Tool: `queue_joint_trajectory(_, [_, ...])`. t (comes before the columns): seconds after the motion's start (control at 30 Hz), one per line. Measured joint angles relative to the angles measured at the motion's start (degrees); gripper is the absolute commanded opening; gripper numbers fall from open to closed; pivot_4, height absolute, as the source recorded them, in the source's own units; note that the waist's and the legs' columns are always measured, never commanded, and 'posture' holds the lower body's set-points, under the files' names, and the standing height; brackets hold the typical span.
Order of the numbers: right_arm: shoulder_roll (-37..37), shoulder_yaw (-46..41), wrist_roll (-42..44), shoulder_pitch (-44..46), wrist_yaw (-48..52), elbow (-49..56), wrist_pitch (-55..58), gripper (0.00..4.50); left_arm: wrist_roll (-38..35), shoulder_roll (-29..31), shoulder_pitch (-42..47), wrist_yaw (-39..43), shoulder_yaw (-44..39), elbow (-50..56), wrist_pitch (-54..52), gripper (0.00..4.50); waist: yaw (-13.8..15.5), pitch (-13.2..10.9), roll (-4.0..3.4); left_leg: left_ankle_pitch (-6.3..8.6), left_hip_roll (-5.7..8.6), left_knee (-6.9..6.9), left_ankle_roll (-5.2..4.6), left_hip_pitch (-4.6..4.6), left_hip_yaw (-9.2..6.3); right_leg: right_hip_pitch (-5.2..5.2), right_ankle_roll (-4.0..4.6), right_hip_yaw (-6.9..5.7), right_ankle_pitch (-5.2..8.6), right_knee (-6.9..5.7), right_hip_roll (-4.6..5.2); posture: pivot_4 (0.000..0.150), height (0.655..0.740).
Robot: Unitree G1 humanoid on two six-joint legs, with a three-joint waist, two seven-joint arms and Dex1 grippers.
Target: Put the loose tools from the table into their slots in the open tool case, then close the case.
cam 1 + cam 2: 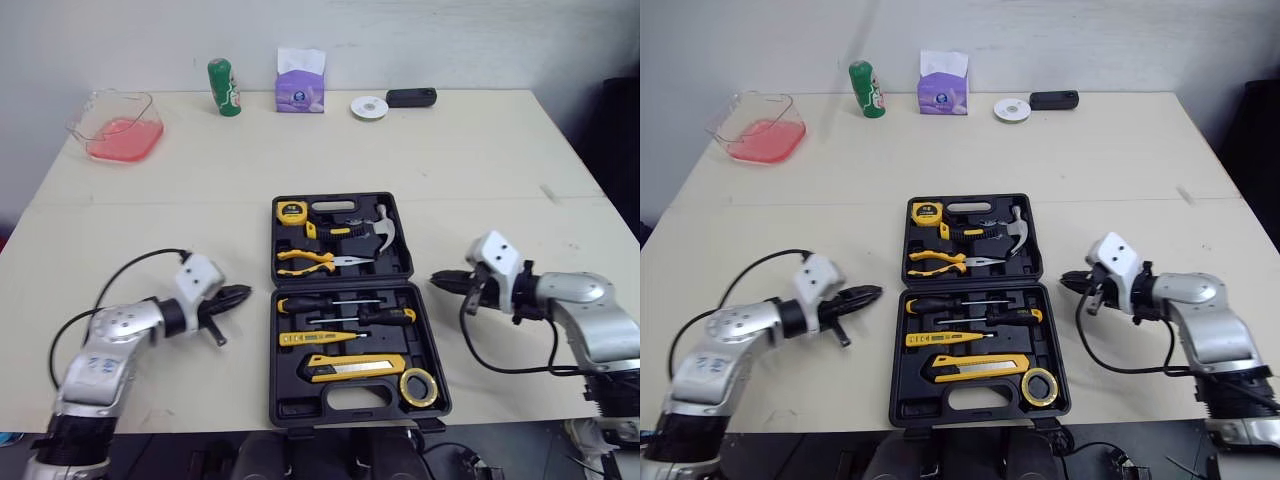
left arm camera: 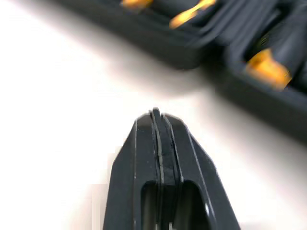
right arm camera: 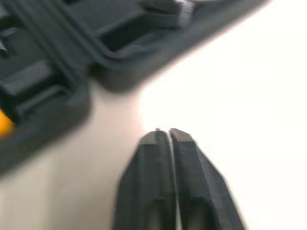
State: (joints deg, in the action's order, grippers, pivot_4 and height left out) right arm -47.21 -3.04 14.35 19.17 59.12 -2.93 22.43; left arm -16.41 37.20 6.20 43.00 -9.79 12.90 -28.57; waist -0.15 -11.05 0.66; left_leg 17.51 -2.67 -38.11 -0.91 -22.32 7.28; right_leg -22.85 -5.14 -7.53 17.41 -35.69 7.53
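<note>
black plastic comes first: the open tool case lies flat on the table, its near half right at the near edge. the left gripper hovers just beside the case's left wall with its fingers pressed together and nothing between them. the right gripper sits just off the right wall, clenched and empty too.

we see no tool loose on the table, so we judge that only the closing is left. two things could go wrong. a lift or push on one half could slide the whole case toward the near edge, since nothing pins it down. tools in the half that swings could also drop out or jam the seam. from above we cannot tell whether every tool is pressed fully home, and the roll of yellow tape may stand a little proud.

the near half holds that tape, a yellow utility knife, a yellow-handled driver and two dark screwdrivers. the far half holds pliers, a hammer and a tape measure.

at the far side, well apart from the case, a clear tub holds pink liquid. beside it are a green bottle, a purple tissue box, a disc and a small black device.
</note>
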Motion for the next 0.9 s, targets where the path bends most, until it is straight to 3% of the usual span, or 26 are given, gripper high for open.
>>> queue_joint_trajectory(0.03, [-1.1, -0.8, 0.3, -0.1, 0.3, -0.1, 0.3, 1.85, -1.0, 0.3, -0.5, 0.0, -2.1, 0.0, -0.8, 0.92, 0.0, 0.0, 0.0, 0.0, 0.0, 0.0, 0.0, 0.0, 0.0, 0.0, 0.0, 0.0, 0.0, 0.04, 0.01, 0.15, 0.74])
queue_joint_trajectory(0.2, [-2.5, -5.0, 7.3, 3.2, 0.6, 0.6, 11.9, 4.38, -9.7, 1.2, 3.3, -0.7, -8.2, 3.0, -9.2, 3.19, 0.1, 0.0, 0.0, 0.0, 0.02, -0.02, 0.01, 0.01, -0.13, 0.04, 0.0, 0.08, 0.0, 0.07, 0.08, 0.15, 0.74])
queue_joint_trajectory(0.3, [-2.6, -5.8, 10.0, 6.3, -2.3, 1.6, 21.9, 4.5, -16.3, 2.6, 9.5, -2.7, -8.6, 5.4, -20.8, 4.44, 0.2, 0.0, 0.01, -0.01, 0.03, -0.05, 0.03, -0.04, -0.18, 0.06, 0.01, 0.17, -0.01, -0.1, 0.05, 0.15, 0.74])
queue_joint_trajectory(0.43, [-5.0, -1.7, 10.3, 16.3, -6.6, 2.5, 37.6, 4.5, -20.4, 4.5, 20.6, -8.1, -6.6, 6.3, -37.2, 4.48, -0.1, 0.0, -0.02, -0.06, 0.07, -0.03, 0.08, -0.04, -0.15, 0.02, 0.01, 0.25, -0.01, -0.19, -0.07, 0.15, 0.74])
queue_joint_trajectory(0.57, [-4.6, 3.5, 12.3, 27.9, -7.6, 0.9, 53.8, 4.5, -20.1, 0.8, 32.1, -14.6, -1.4, 0.7, -52.0, 4.48, 0.0, 0.0, -0.01, -0.12, 0.04, 0.01, 0.15, -0.05, -0.17, 0.0, 0.03, 0.23, 0.0, -0.17, -0.21, 0.15, 0.74])
queue_joint_trajectory(0.67, [-1.7, 7.3, 11.9, 32.7, -10.5, -2.1, 59.6, 4.5, -17.5, -2.8, 37.3, -19.3, 0.5, -4.9, -55.3, 4.48, 0.0, 0.0, 0.01, -0.12, 0.07, 0.0, 0.16, -0.13, -0.09, -0.1, 0.02, 0.14, 0.0, -0.15, -0.21, 0.15, 0.74])
queue_joint_trajectory(0.9, [2.5, 11.3, 10.9, 36.4, -15.4, -5.3, 64.5, 4.5, -14.6, -3.3, 40.1, -20.5, 5.7, -11.7, -56.6, 4.48, 0.0, 0.0, 0.01, -0.28, 0.11, -0.07, 0.21, -0.84, 0.18, -1.06, 0.0, 0.21, -0.01, -0.42, -0.28, 0.15, 0.74])
